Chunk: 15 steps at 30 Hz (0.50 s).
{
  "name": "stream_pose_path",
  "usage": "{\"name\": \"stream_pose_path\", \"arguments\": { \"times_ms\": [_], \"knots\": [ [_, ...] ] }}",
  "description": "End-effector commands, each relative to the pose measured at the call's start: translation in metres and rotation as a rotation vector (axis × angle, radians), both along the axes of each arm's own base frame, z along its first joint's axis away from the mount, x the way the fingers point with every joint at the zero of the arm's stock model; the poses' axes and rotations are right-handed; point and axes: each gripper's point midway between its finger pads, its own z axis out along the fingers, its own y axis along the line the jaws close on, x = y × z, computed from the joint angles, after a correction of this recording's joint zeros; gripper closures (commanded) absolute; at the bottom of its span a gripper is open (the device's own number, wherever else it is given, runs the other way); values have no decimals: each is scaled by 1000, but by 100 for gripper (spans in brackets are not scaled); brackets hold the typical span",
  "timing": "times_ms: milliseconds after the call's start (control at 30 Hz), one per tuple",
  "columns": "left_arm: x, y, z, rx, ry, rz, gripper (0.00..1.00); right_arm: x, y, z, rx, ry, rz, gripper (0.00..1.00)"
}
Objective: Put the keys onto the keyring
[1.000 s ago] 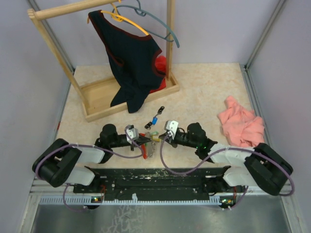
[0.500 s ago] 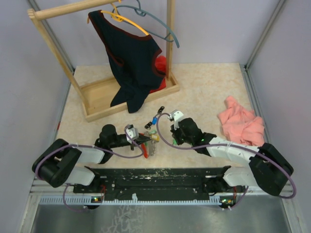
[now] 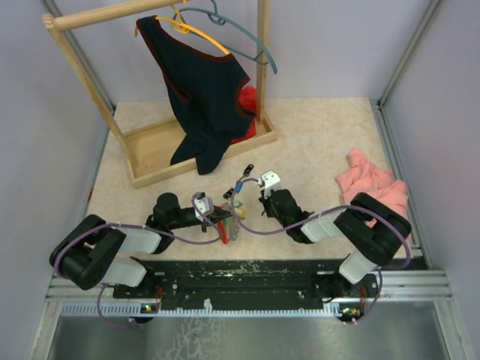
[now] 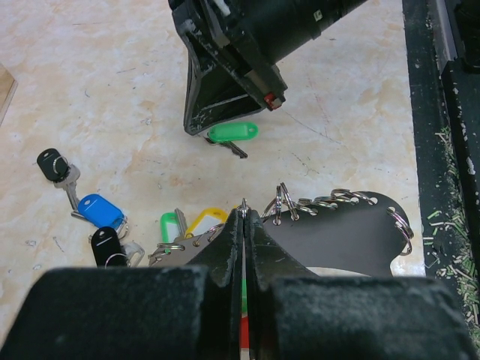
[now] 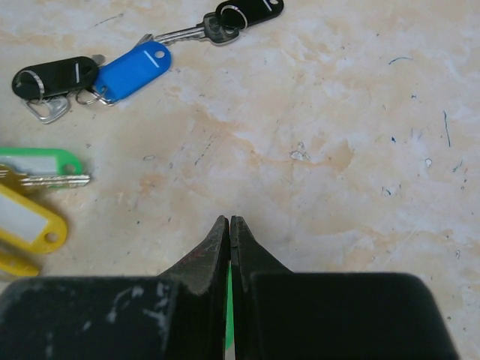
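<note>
Right arm has folded its elbow back, swinging its end effector (image 5: pixel 230 225) off the left one onto the lone green key (image 4: pixel 232 133) on the desk (image 4: pixel 352 90). Its jaws are closed; a true pinch is unclear. Left end effector (image 4: pixel 244 217) is clamped on the keyring (image 3: pixel 232 229) at desk centre. Best to confirm the hold, then bring the key's ring square to the gate.

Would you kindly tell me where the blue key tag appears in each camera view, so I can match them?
Top external: blue key tag at picture centre.
Left wrist: blue key tag lower left.
Right wrist: blue key tag upper left.
Shared landmark: the black-tagged key close by, visible in all three views.
</note>
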Motion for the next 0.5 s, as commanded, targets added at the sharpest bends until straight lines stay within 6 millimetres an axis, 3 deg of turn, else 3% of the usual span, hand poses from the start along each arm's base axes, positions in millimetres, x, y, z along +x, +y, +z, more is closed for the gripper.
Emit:
{"name": "stream_pose_path", "arguments": {
  "times_ms": [0, 233, 467],
  "knots": [
    [3, 1, 13, -34, -50, 12, 99, 29, 21, 35, 80, -140, -41, 100],
    [4, 1, 14, -36, -52, 12, 99, 25, 27, 19, 27, -18, -29, 100],
    [3, 1, 16, -39, -55, 12, 99, 10, 28, 12, -49, 130, 2, 87]
  ]
}}
